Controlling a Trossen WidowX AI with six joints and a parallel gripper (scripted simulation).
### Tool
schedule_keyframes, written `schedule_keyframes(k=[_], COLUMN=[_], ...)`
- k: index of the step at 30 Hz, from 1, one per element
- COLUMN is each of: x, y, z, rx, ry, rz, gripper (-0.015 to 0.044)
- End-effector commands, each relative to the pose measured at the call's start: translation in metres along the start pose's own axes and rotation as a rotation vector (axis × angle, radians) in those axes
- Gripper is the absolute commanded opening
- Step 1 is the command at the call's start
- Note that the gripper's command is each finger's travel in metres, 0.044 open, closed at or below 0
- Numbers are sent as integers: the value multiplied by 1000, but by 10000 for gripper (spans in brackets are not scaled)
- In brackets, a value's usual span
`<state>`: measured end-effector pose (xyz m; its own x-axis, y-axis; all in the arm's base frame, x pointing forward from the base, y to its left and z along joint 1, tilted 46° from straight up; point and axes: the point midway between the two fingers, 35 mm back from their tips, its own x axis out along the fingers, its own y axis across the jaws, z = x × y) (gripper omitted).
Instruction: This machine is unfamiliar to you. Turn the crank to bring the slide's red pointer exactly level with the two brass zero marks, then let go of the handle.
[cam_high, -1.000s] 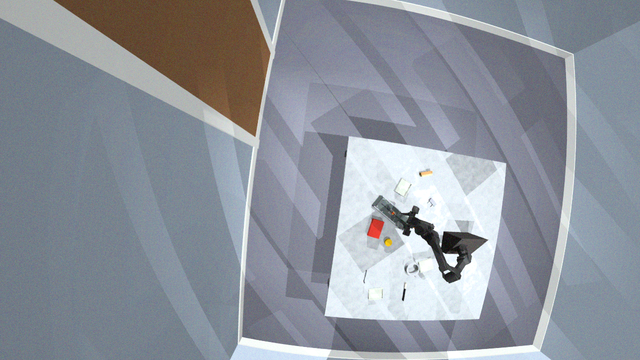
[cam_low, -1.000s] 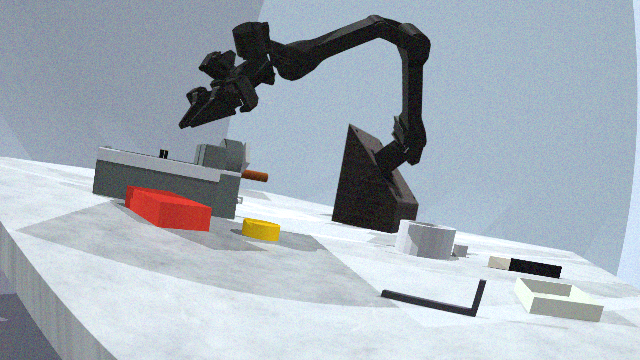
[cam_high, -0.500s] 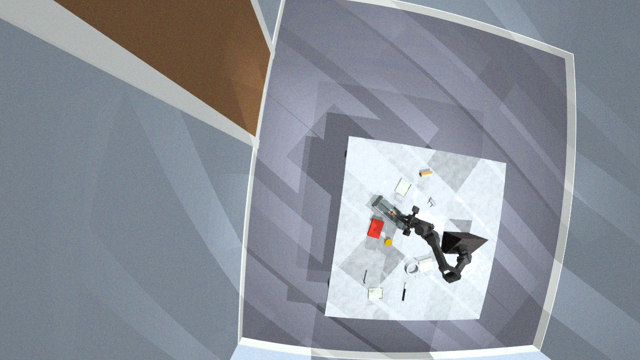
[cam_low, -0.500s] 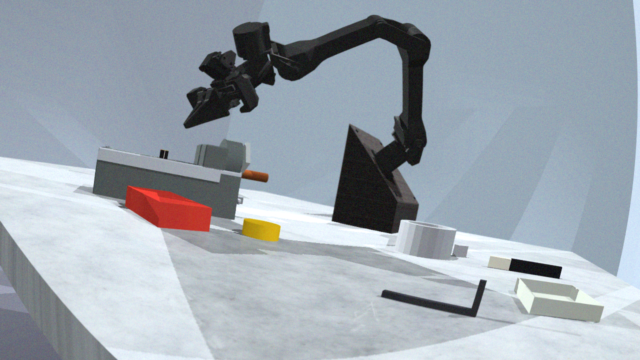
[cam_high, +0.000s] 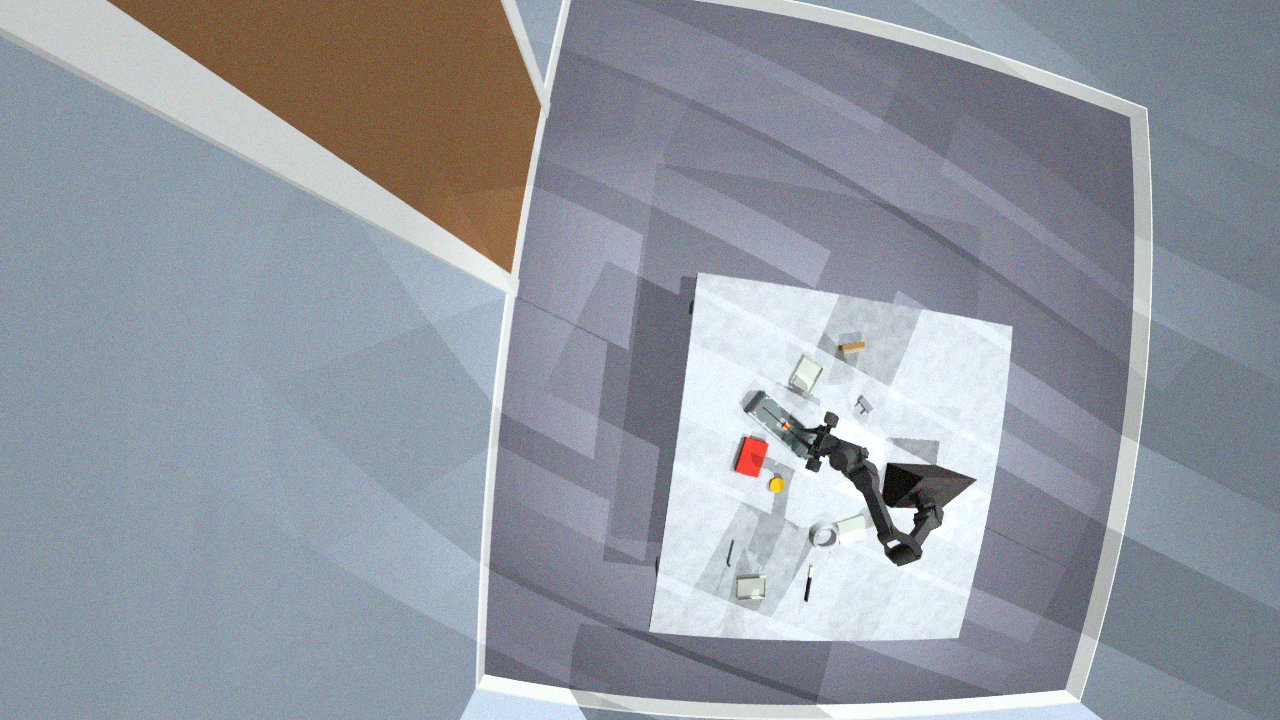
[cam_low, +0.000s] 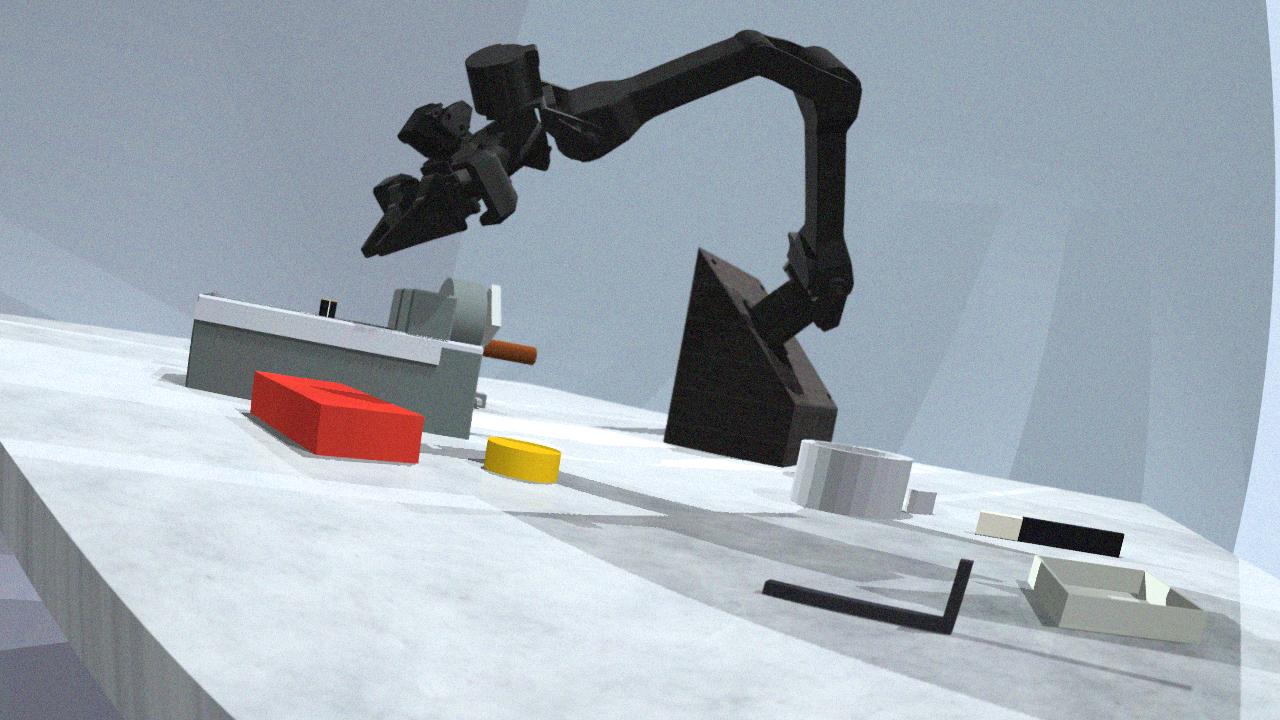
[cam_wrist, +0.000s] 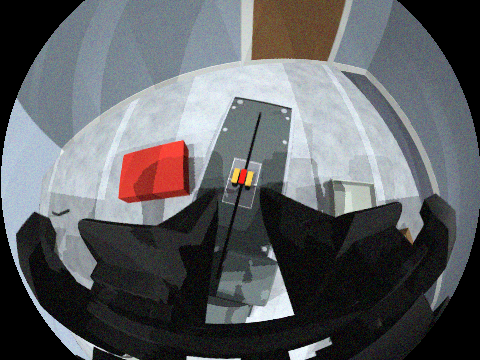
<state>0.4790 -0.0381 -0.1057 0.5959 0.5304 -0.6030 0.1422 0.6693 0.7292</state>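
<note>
The grey machine (cam_high: 761, 404) (cam_low: 223, 347) (cam_wrist: 245, 117) stands on the table. The red pointer (cam_high: 785, 425) (cam_wrist: 243, 176) sits between two brass marks in the wrist view, the left mark (cam_wrist: 235, 175) and the right mark (cam_wrist: 249, 179). It looks about level with them; a tiny offset cannot be ruled out. The orange-brown crank handle (cam_low: 512, 351) sticks out low at the machine's near-arm end, beside the round grey crank part (cam_low: 467, 311). My gripper (cam_high: 798, 432) (cam_low: 366, 252) (cam_wrist: 239, 195) is partly open and empty, above the machine, away from the handle. The handle is hidden in the wrist view.
A red block (cam_high: 751, 456) (cam_low: 368, 431) (cam_wrist: 155, 174) lies beside the machine, with a yellow disc (cam_high: 776, 484) (cam_low: 521, 461) near it. A pale tray (cam_high: 806, 374) stands on the machine's other side. A grey ring (cam_low: 841, 485) and a black L-shaped bar (cam_low: 859, 606) lie farther off.
</note>
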Motion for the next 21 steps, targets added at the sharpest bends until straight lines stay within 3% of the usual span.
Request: schedule_keyframes(k=[1, 9, 11, 21], x=[0, 0, 0, 0], y=[0, 0, 0, 0], z=[0, 0, 0, 0], rx=[0, 0, 0, 0], ry=[0, 0, 0, 0], rz=[-1, -1, -1, -1], gripper=[210, 420, 440, 177])
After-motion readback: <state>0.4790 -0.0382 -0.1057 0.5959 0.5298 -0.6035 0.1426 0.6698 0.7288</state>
